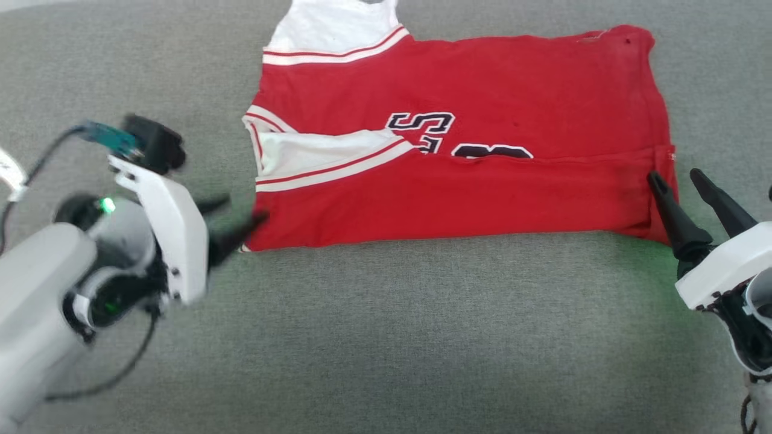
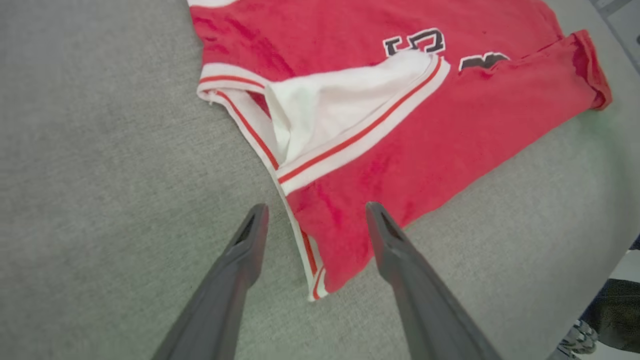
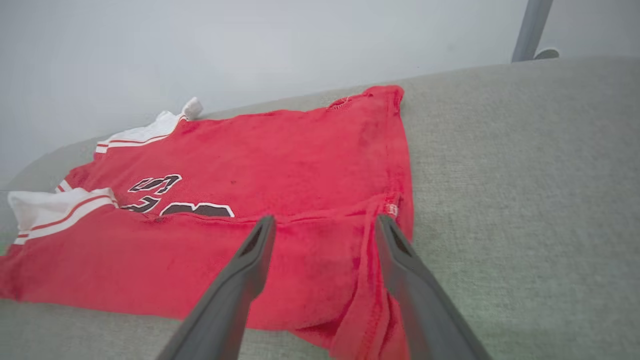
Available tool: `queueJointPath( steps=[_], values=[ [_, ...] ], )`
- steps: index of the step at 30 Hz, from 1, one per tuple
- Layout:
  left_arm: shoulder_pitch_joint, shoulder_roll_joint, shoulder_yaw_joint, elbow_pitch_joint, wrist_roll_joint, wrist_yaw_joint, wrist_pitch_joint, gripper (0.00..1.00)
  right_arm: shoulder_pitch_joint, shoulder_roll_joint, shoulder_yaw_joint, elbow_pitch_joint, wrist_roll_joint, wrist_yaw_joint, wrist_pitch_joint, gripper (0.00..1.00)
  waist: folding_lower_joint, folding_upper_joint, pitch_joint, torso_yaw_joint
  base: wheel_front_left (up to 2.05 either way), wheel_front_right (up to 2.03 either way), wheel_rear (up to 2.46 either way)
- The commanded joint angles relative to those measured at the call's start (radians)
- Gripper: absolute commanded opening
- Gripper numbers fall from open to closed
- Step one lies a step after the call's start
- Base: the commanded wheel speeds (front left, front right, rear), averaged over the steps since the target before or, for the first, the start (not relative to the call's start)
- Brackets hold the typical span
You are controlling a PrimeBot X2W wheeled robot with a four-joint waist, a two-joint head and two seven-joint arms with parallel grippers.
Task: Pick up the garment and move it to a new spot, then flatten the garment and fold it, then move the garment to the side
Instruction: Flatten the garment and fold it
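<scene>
Jaws wide, empty, at near corners of garment [image 1: 458, 199]

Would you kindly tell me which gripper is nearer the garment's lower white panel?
Left. The left gripper sits close beside the white panel; the right gripper is at the garment's opposite, right edge.

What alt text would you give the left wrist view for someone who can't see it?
A red garment with white striped trim lies folded on a grey cloth surface. The left gripper, open, straddles its near corner.

Soft matt cloth garment [image 1: 458, 199], rough woven grey surface [image 1: 386, 331]
</scene>
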Motion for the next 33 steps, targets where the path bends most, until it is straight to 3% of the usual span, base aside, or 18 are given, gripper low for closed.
queueJointPath(
  steps=[1, 3, 6, 15, 16, 18, 19, 20, 21, 22, 27, 33],
  values=[
    [0.01, 0.003, -0.02, -0.023, -0.004, 0.011, 0.041, 1.0, 0.011, 0.008, -0.001, -0.008, -0.006, 0.0, 0.007, 1.0, 0.0, 0.0, 0.0, -0.007, 0.0, 0.0, 0.0],
    [0.008, 0.025, -0.031, -0.04, -0.013, 0.047, 0.094, 1.0, 0.012, 0.017, 0.001, -0.024, -0.014, 0.0, 0.008, 1.0, 0.0, 0.0, 0.004, -0.016, 0.0, 0.0, 0.0],
    [0.029, 0.005, -0.033, -0.036, -0.054, 0.058, 0.12, 1.0, 0.015, 0.028, 0.004, -0.043, -0.021, 0.0, 0.016, 1.0, 0.0, 0.0, 0.019, -0.032, 0.0, 0.0, 0.0],
    [0.047, -0.071, -0.035, 0.144, -0.115, -0.007, 0.115, 0.99, -0.003, 0.035, -0.005, -0.075, -0.032, 0.0, 0.026, 1.0, 0.0, 0.0, 0.059, -0.074, 0.0, 0.0, 0.0],
    [0.047, -0.078, -0.032, 0.154, -0.126, -0.012, 0.115, 0.96, -0.001, 0.034, -0.009, -0.078, -0.031, 0.0, 0.028, 1.0, 0.0, 0.0, 0.062, -0.075, 0.0, 0.0, 0.0],
    [0.039, -0.084, -0.032, 0.171, -0.121, -0.021, 0.119, 0.74, 0.003, 0.037, -0.016, -0.084, -0.031, 0.0, 0.029, 1.0, 0.0, 0.0, 0.067, -0.075, 0.0, 0.0, 0.0],
    [0.036, -0.086, -0.035, 0.18, -0.116, -0.024, 0.123, 0.51, 0.004, 0.039, -0.02, -0.086, -0.033, 0.0, 0.03, 1.0, 0.0, 0.0, 0.069, -0.075, 0.0, 0.0, 0.0],
    [0.033, -0.089, -0.042, 0.186, -0.113, -0.029, 0.135, 0.41, 0.006, 0.041, -0.023, -0.087, -0.036, 0.0, 0.029, 1.0, 0.0, 0.0, 0.071, -0.074, 0.0, 0.0, 0.0],
    [0.033, -0.094, -0.047, 0.19, -0.115, -0.035, 0.141, 0.11, 0.006, 0.043, -0.023, -0.088, -0.038, 0.0, 0.03, 1.0, 0.0, 0.0, 0.073, -0.074, 0.0, 0.0, 0.0],
    [0.035, -0.102, -0.044, 0.197, -0.127, -0.038, 0.146, 0.0, 0.006, 0.042, -0.019, -0.089, -0.041, 0.0, 0.035, 1.0, 0.0, 0.0, 0.074, -0.073, 0.0, 0.0, 0.0],
    [0.031, -0.126, -0.038, 0.216, -0.136, -0.052, 0.139, 0.0, -0.001, 0.006, 0.025, -0.101, -0.073, 0.0, 0.081, 1.0, 0.0, 0.0, 0.08, -0.076, 0.0, 0.0, 0.0],
    [0.022, -0.143, -0.044, 0.216, -0.122, -0.063, 0.13, 0.0, -0.028, -0.104, 0.124, -0.114, -0.094, 0.0, 0.238, 1.0, 0.0, 0.0, 0.087, -0.077, 0.0, 0.0, 0.0]
  ],
)
